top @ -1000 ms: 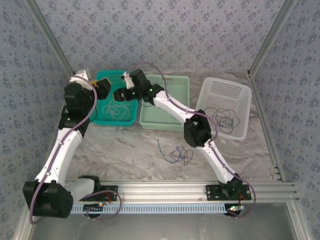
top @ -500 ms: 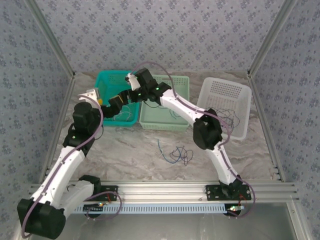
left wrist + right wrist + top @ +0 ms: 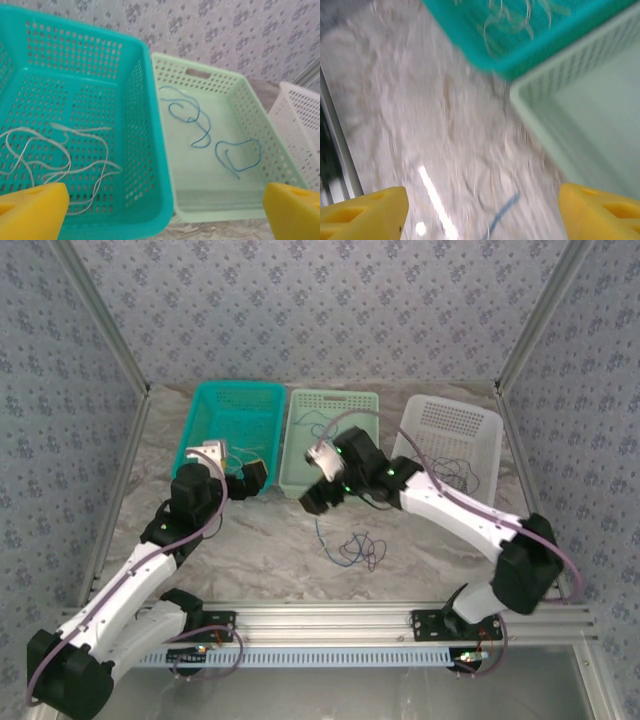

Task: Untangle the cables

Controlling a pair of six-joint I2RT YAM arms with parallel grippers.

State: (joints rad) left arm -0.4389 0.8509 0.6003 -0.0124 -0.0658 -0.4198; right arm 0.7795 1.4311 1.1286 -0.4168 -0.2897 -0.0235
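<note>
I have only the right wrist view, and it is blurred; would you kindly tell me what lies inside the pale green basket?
Observer: Loose blue cable pieces lie on the floor of the green basket.
Operator: Thank you. Is anything in the white basket?
Observer: Yes, thin dark cables lie in the white basket.
Operator: And what is left on the table?
Observer: A small tangle of blue and dark cables lies on the table, in front of the green basket.
</note>
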